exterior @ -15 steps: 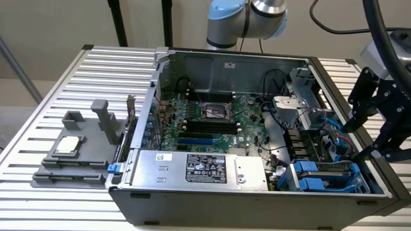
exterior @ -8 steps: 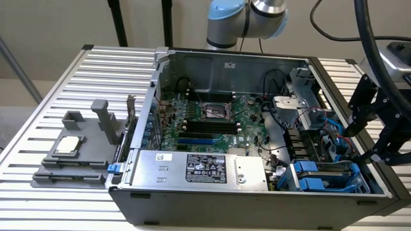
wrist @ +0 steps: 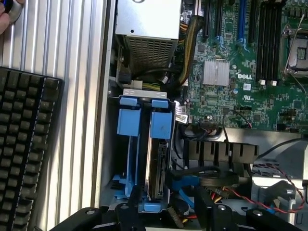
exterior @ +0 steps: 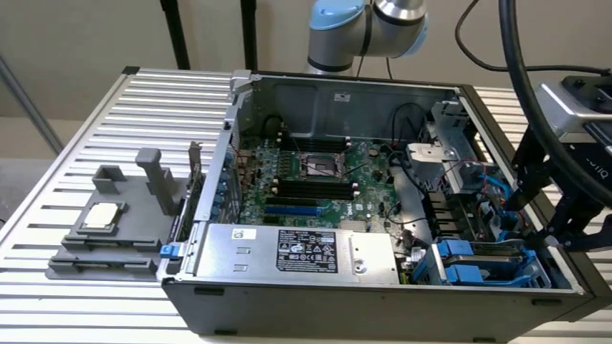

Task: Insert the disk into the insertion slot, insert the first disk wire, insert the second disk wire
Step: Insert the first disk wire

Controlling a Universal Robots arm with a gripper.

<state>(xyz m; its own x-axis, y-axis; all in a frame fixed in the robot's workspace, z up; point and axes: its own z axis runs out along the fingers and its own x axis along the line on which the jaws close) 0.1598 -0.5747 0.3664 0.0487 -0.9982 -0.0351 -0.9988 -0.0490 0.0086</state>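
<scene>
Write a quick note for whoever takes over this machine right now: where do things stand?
Gripper: open, empty, hovering near the disk's end.
Disk: in its blue carrier, seated in the insertion slot.
Done: disk insertion, by the look of it.
Left: both wires, it seems. A blue cable lies beside the slot; whether anything is plugged into the disk cannot be told.

The silver-and-blue jointed robot arm reaches over; its black two-fingered gripper points downward, fingers spread apart, holding nothing.
</scene>
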